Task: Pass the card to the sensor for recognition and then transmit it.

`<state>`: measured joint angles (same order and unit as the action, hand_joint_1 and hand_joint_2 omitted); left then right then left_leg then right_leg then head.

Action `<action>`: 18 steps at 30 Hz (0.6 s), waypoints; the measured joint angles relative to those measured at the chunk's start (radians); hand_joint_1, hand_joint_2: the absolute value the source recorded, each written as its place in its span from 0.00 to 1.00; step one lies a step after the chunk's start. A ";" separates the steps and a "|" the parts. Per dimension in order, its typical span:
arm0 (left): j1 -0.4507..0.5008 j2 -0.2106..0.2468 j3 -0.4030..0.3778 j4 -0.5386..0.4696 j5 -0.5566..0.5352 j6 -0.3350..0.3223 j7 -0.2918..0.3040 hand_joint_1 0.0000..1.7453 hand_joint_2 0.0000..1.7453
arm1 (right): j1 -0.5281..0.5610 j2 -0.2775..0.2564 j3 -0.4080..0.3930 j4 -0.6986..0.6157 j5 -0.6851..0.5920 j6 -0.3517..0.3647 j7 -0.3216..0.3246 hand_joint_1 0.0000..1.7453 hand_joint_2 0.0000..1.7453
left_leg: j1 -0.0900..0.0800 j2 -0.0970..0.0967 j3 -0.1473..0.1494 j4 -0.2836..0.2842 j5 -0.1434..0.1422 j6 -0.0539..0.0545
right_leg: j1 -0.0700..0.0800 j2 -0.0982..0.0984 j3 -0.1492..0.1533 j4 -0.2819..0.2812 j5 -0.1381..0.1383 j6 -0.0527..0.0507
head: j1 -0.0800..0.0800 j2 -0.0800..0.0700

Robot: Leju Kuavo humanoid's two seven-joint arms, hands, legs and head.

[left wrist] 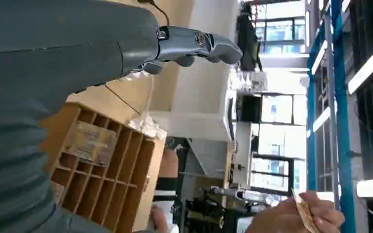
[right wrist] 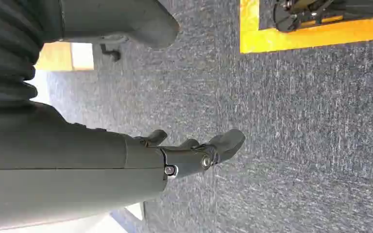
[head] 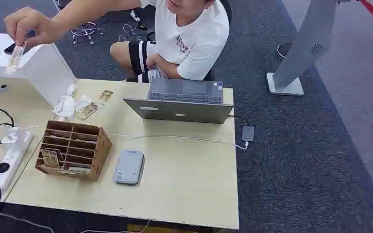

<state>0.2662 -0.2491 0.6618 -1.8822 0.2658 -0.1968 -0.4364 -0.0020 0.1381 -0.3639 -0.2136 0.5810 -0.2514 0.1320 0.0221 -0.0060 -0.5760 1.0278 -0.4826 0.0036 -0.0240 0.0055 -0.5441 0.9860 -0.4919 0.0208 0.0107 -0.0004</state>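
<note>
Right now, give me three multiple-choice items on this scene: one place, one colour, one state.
1. Where is the grey card reader?
A. right of the wooden rack
B. on the laptop
C. on the carpet

2. What colour is the person's shirt?
A. black
B. white
C. red

3. What is the left hand doing?
A. gripping a card
B. holding nothing
C. pressing the laptop

Answers: 1 A, it lies on the table beside the rack. 2 B, the shirt is white. 3 B, the fingers are bare in the left wrist view.
</note>
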 joint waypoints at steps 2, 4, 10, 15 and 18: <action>-0.026 0.018 -0.043 0.000 -0.048 0.028 0.002 0.00 1.00 | 0.000 0.000 0.003 0.002 0.011 0.003 0.004 0.00 1.00 | 0.000 0.000 0.000 0.000 0.000 0.000 | 0.000 0.000 0.000 0.000 0.000 0.000 | 0.000 0.000; -0.051 0.034 -0.077 0.000 -0.103 0.057 0.008 0.00 1.00 | -0.001 0.000 0.010 0.003 0.020 0.010 0.008 0.00 1.00 | 0.000 0.000 0.000 0.000 0.000 0.000 | 0.000 0.000 0.000 0.000 0.000 0.000 | 0.000 0.000; -0.135 0.081 -0.169 0.021 -0.265 0.132 0.048 0.00 1.00 | -0.003 0.000 0.020 0.004 0.052 0.016 0.014 0.00 1.00 | 0.000 0.000 0.000 0.000 0.000 0.000 | 0.000 0.000 0.000 0.000 0.000 0.000 | 0.000 0.000; -0.202 0.118 -0.246 0.061 -0.399 0.194 0.085 0.00 1.00 | -0.004 0.000 0.035 0.006 0.074 0.020 0.020 0.00 1.00 | 0.000 0.000 0.000 0.000 0.001 -0.001 | 0.000 0.000 0.001 0.000 0.001 -0.001 | 0.000 0.000; -0.239 0.138 -0.289 0.085 -0.476 0.231 0.108 0.00 1.00 | -0.005 0.000 0.042 0.006 0.089 0.030 0.023 0.00 1.00 | 0.000 0.000 0.000 0.000 0.001 -0.001 | 0.000 0.001 0.001 0.000 0.001 -0.001 | 0.000 0.000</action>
<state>0.0276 -0.1114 0.3724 -1.7969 -0.2103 0.0342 -0.3286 -0.0071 0.1381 -0.3220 -0.2075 0.6702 -0.2213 0.1545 0.0221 -0.0056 -0.5762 1.0279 -0.4818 0.0027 -0.0240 0.0061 -0.5435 0.9863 -0.4910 0.0201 0.0107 0.0000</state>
